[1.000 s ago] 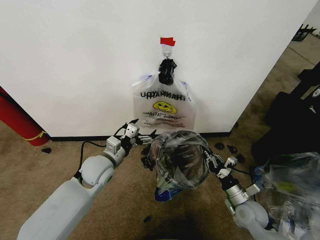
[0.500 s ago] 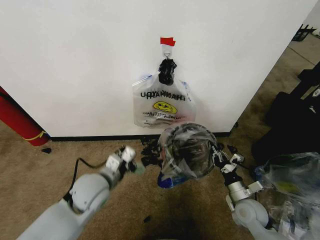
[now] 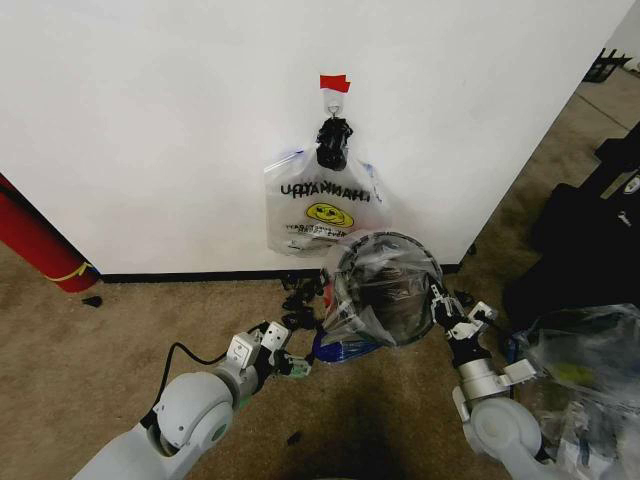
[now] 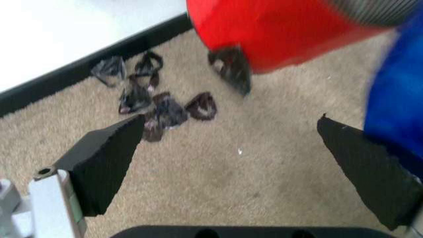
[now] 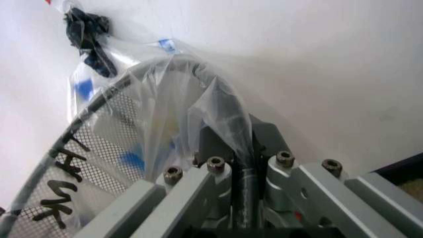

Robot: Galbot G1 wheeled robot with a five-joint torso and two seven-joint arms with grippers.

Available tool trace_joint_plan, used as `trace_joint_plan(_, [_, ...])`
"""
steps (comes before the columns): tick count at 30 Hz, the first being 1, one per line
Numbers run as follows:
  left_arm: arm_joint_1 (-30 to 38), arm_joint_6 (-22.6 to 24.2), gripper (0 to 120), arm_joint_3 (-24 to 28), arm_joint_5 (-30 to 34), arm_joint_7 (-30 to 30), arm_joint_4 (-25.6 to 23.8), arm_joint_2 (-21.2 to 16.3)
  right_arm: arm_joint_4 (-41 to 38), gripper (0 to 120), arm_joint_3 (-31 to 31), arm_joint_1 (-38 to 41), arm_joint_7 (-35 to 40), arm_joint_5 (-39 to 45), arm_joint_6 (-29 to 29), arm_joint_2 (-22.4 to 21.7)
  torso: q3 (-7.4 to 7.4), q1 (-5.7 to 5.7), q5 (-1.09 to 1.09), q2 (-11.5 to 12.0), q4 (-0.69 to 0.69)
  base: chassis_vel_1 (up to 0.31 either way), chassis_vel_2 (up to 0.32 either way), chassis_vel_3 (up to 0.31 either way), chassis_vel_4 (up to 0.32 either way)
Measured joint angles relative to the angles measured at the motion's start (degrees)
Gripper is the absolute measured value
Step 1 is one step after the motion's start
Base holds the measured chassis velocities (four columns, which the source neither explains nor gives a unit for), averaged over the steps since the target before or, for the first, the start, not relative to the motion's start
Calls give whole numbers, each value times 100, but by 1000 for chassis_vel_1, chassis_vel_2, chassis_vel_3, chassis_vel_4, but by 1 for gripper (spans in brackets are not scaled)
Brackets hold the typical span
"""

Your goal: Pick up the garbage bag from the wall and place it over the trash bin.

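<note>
Beige carpet (image 3: 110,330) underfoot, meeting a plain white wall (image 3: 150,120) along a black baseboard (image 3: 180,275). At far left, leaning against that wall, a long red cylinder (image 3: 35,245). Lower left, reaching in over the carpet, left end effector (image 3: 285,362), released, dark pads (image 4: 106,163) spread wide with nothing between them, low beside the base of the trash bin (image 3: 385,300). Just beyond it by the baseboard, scattered black plastic scraps. High at centre, a strip of red tape (image 3: 334,83) above a small metal hook (image 3: 333,104), carrying a flat bundle of bags (image 3: 322,205) bunched in crumpled black plastic (image 3: 333,140), smiley and lettering facing out. Below and in front of the bundle, the bin tilted with its mouth toward the head camera, garbage bag (image 3: 375,295) draped over its rim and down its mesh wall, blue trim bunched at the red base. On the bin's right edge, right end effector (image 3: 447,322), clenched on the rim through the plastic. At far right, a big clear sack (image 3: 580,365) on the floor.
</note>
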State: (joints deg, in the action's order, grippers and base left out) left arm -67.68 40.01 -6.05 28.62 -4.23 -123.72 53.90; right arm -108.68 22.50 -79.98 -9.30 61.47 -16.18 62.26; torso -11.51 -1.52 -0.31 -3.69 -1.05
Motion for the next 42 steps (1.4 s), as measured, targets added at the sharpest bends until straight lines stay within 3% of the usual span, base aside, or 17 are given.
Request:
trace_joint_plan(7, [-455, 194, 100, -9, 5, 14, -638, -174, 75, 1, 12, 110, -3, -55, -23, 16, 0, 0, 1, 0, 3, 0, 0, 0, 0])
trace_joint_plan(13, [-445, 215, 100, -88, 527, -171, -1025, -102, 113, 1, 12, 173, -21, -82, -24, 60, 0, 0, 1, 0, 1, 0, 0, 0, 0])
trace_joint_plan(21, [-237, 224, 100, -166, 1077, -360, -1015, -87, 101, 1, 12, 160, -42, -91, -24, 73, 0, -1, 1, 0, 1, 0, 0, 0, 0])
trace_joint_plan(35, [-261, 222, 100, -135, 1563, -445, -1189, -111, 133, 1, 49, 244, -24, -90, -15, 88, 0, 0, 0, 0, 2, 0, 0, 0, 0])
trace_joint_plan(42, [-45, 218, 100, -115, 1563, -523, -1038, -81, 132, 1, 39, 237, -27, -91, -5, 94, 0, -1, 1, 0, 1, 0, 0, 0, 0])
